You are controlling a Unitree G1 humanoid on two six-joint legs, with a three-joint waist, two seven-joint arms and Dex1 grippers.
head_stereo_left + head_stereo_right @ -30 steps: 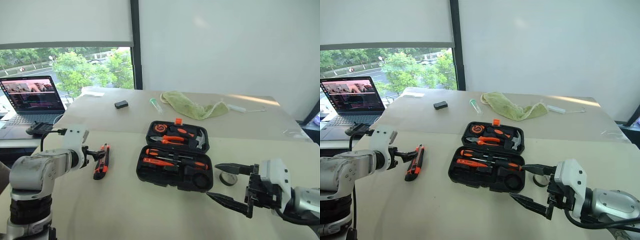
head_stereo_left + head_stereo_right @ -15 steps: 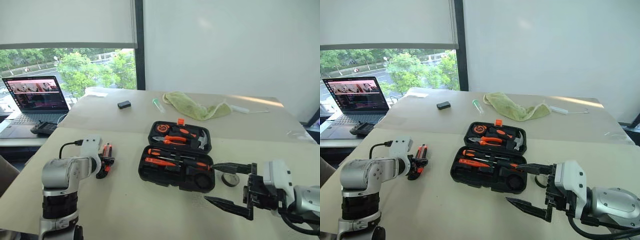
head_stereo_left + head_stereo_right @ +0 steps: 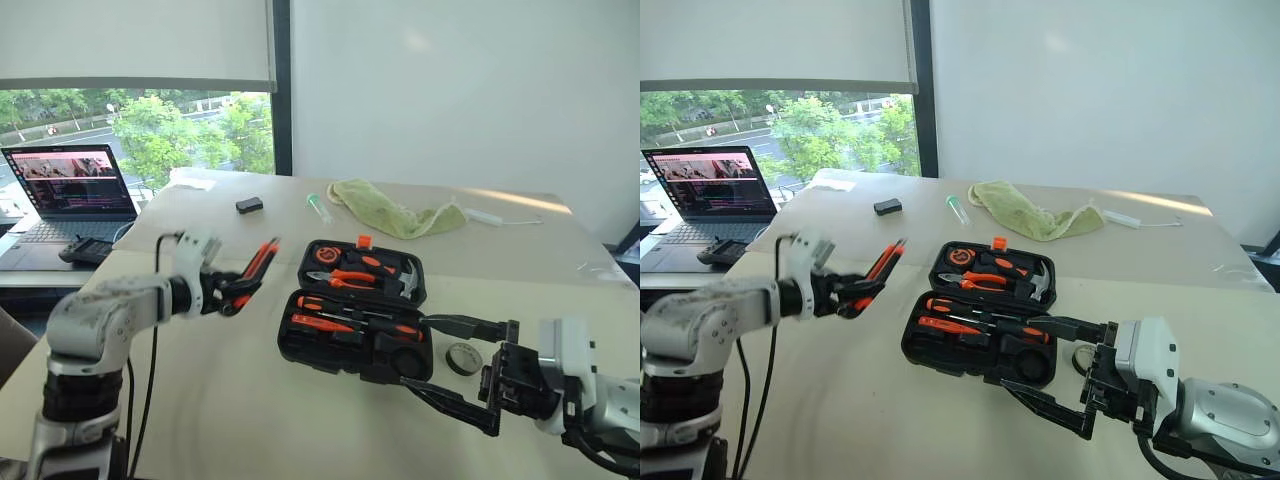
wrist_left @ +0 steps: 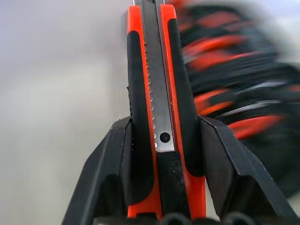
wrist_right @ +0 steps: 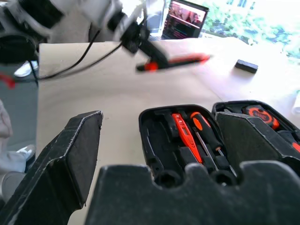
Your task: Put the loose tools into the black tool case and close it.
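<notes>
Open tool case (image 3: 355,325) mid-table, tape ring (image 3: 462,358) just right of it, cloth (image 3: 395,215) behind, laptop (image 3: 72,190) far left

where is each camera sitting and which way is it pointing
Left and right eye views: on the head, looking forward and down over the table at the open tool case, both arms in frame.
Left wrist view: on the left wrist, looking along the left gripper, which is shut on the utility knife.
Right wrist view: on the right wrist, looking past the open right gripper at the case.
Shared: the knife and the case appear in the head views and both wrist views.
</notes>
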